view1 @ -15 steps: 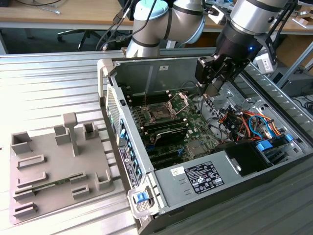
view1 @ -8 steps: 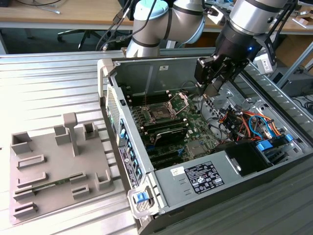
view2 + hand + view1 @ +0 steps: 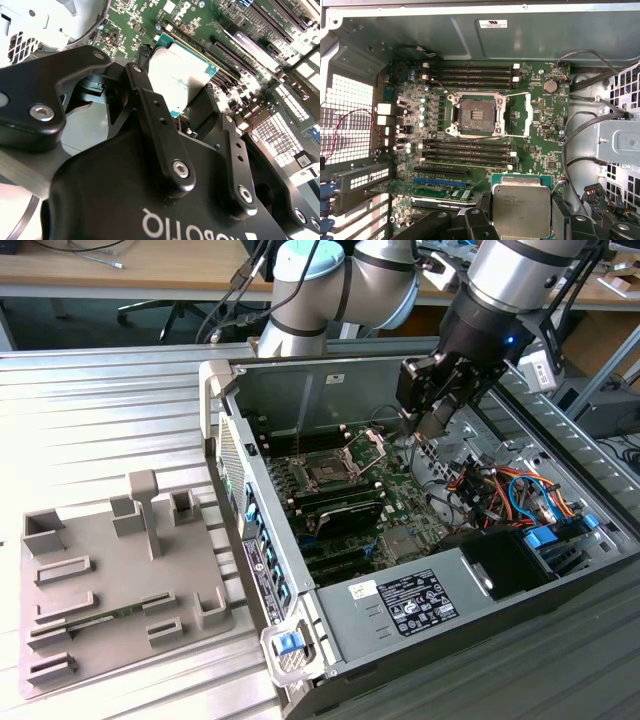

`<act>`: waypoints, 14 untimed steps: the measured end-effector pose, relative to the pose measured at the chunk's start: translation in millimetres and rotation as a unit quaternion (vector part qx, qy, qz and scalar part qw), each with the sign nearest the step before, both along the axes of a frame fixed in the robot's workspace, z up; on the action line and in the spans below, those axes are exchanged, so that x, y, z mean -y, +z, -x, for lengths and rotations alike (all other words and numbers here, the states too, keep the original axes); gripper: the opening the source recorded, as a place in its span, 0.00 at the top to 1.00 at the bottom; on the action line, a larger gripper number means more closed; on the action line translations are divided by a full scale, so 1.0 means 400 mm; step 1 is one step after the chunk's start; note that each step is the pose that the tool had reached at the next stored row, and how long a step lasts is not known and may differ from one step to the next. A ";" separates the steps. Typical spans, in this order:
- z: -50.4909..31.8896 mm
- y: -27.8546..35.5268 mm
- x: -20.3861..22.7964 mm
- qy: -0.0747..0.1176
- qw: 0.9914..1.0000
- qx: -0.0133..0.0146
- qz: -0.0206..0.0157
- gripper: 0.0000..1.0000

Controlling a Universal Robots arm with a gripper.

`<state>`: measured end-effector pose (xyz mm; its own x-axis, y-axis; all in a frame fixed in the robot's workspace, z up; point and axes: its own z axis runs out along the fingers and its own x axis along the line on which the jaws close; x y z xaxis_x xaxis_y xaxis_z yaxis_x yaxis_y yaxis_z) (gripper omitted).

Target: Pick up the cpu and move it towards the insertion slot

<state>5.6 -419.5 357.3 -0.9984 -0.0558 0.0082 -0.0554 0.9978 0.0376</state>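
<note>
The gripper (image 3: 437, 425) hangs inside the open computer case (image 3: 330, 640), above the motherboard (image 3: 540, 120), its fingers closed on opposite edges of the cpu (image 3: 521, 210). In both wrist views the chip sits flat between the fingers (image 3: 150, 95), metal lid outward; an edge grip of this kind probably keeps the contact face clear for seating. The insertion slot (image 3: 476, 116) lies near the middle of the motherboard, between two banks of memory slots (image 3: 470, 75), its frame swung open and dark centre exposed to receive the part. The cpu is held off to one side of the slot, not yet over it. Outside the case, the grey tray (image 3: 110, 580) rests on the table.
</note>
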 end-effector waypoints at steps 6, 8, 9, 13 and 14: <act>0.003 -0.002 0.000 0.000 1.000 0.000 0.000 0.45; 0.004 -0.002 0.000 0.000 1.000 0.000 0.000 0.45; 0.004 -0.002 0.000 0.000 1.000 0.000 0.000 0.45; 0.007 -0.004 0.000 0.000 1.000 0.000 0.000 0.45; 0.007 -0.004 0.000 0.000 1.000 0.000 0.000 0.45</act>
<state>2.9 -419.3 355.6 -0.9984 -0.0557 0.0081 -0.0554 0.9978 0.0376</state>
